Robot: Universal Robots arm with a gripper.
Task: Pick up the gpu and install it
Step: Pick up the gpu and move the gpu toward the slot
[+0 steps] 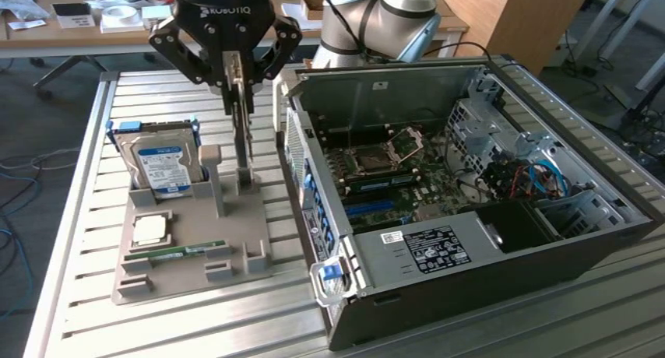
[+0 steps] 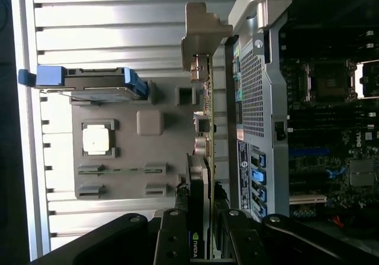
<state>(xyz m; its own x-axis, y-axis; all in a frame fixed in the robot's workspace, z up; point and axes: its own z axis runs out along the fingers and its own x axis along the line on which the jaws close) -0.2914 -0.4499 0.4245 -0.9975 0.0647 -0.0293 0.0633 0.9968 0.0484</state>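
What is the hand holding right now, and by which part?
The hand is shut on the gpu, pinching both faces at its upper edge by the black cooler, away from the silver bracket.

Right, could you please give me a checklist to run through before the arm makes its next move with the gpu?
1. The gripper is shut on the gpu, with its fingers on both faces of the card: ok.
2. The gpu hangs upright with its lower edge above the grey holder's slot: ok.
3. The gpu has come free of that slot: ok.
4. The hard drive stands apart from the gpu: ok.
5. The computer case is open on its side, with the motherboard exposed: ok.
6. The blue slots on the motherboard hold no card: ok.
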